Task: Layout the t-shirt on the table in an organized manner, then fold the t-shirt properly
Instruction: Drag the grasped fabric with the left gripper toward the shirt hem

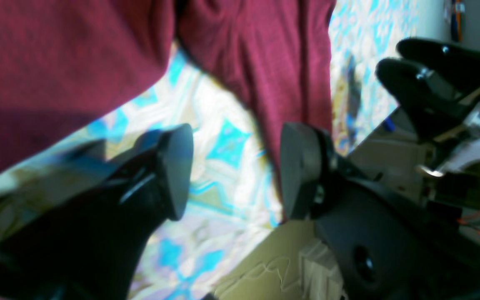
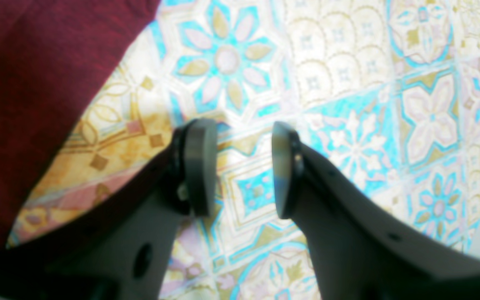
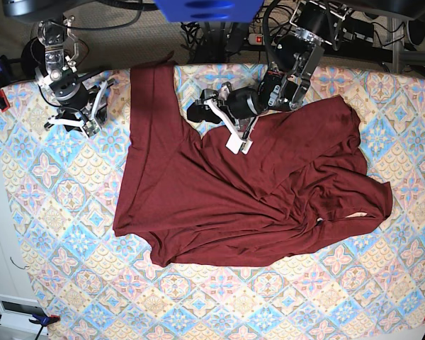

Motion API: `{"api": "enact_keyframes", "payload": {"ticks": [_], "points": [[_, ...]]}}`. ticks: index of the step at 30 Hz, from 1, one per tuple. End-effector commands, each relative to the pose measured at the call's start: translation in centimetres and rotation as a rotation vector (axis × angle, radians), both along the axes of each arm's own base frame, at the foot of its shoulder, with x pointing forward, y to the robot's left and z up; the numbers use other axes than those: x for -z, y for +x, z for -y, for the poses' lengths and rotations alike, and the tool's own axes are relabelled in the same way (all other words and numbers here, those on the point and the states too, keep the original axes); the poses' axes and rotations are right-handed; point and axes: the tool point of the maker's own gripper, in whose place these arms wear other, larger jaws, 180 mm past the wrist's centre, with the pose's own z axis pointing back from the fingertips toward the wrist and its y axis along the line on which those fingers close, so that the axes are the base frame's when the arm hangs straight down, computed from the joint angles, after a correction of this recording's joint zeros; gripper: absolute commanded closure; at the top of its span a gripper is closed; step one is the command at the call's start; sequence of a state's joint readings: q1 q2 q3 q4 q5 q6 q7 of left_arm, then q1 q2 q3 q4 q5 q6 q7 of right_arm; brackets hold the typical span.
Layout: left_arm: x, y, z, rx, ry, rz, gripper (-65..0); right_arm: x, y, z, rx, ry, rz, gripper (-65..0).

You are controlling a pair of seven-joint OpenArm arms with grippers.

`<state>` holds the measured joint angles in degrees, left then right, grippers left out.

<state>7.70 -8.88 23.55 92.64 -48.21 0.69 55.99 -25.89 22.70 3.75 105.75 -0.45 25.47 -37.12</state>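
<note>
The dark red t-shirt [image 3: 241,184] lies spread but rumpled across the middle of the table [image 3: 57,212], with one part stretching toward the far edge. My left gripper [image 3: 198,105] hovers over the shirt's far edge, near the notch between that part and the body. In the left wrist view the left gripper [image 1: 236,166] is open over bare tablecloth [image 1: 223,141], and a strip of t-shirt [image 1: 265,62] hangs beside its right pad [image 1: 296,166]. My right gripper [image 3: 95,110] is at the far left, clear of the shirt. It stands open [image 2: 244,166] over the table [image 2: 348,62], with the t-shirt [image 2: 36,104] to its right.
Cables, a power strip [image 3: 258,39] and arm bases crowd the strip beyond the table's far edge. Black robot hardware [image 1: 431,75] shows past the table edge in the left wrist view. Bare patterned cloth surrounds the shirt on the near side [image 3: 219,304] and the left.
</note>
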Motion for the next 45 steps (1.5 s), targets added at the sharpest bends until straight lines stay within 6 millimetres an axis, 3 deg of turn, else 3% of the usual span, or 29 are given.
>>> {"api": "enact_keyframes", "payload": {"ticks": [1, 11, 21, 22, 24, 27, 32, 35, 39, 42, 45], "points": [[-1.5, 1.2, 0.7, 0.013, -0.028, 0.042, -33.1, -1.0, 0.7, 0.2, -0.007, -0.002, 0.04, -20.8], [0.3, 1.4, 4.5, 0.202, 0.031, -0.018, -33.1, -1.0, 0.8, 0.2, -0.006, -0.002, 0.04, -21.0], [1.7, -0.2, 8.1, 0.427, 0.123, -0.061, -32.3, -1.1, 0.8, 0.2, -0.007, -0.001, 0.042, -21.0], [1.7, 0.0, 8.2, 0.429, 0.125, -0.06, -30.4, -1.1, 0.9, 0.2, -0.007, -0.001, 0.044, -21.0], [2.1, 0.6, 8.0, 0.422, 0.14, -0.07, -20.8, -1.4, 1.4, 0.2, -0.007, -0.002, 0.058, -21.0], [2.5, 2.5, 7.5, 0.387, 0.162, -0.055, 0.0, -1.7, 1.8, 0.2, -0.007, -0.001, 0.07, -20.8], [1.5, 7.7, 4.1, 0.255, 0.182, 0.019, 0.0, -1.7, 1.8, 0.2, -0.007, -0.001, 0.07, -20.7], [0.4, 11.9, 0.1, 0.083, 0.156, 0.036, 0.0, -1.7, 1.8, 0.1, -0.008, 0.0, 0.069, -20.7], [-1.2, 15.8, -4.2, -0.09, 0.127, 0.072, 0.0, -1.5, 1.6, -0.2, -0.019, 0.003, 0.063, -20.7], [-2.6, 18.1, -6.1, -0.156, 0.124, 0.116, 0.0, -1.1, 1.3, -1.7, -0.059, 0.018, 0.047, -20.7], [-4.0, 19.9, -6.7, -0.183, 0.126, 0.173, 0.0, -0.5, 0.8, -3.7, -0.135, 0.026, 0.021, -20.7]]}}
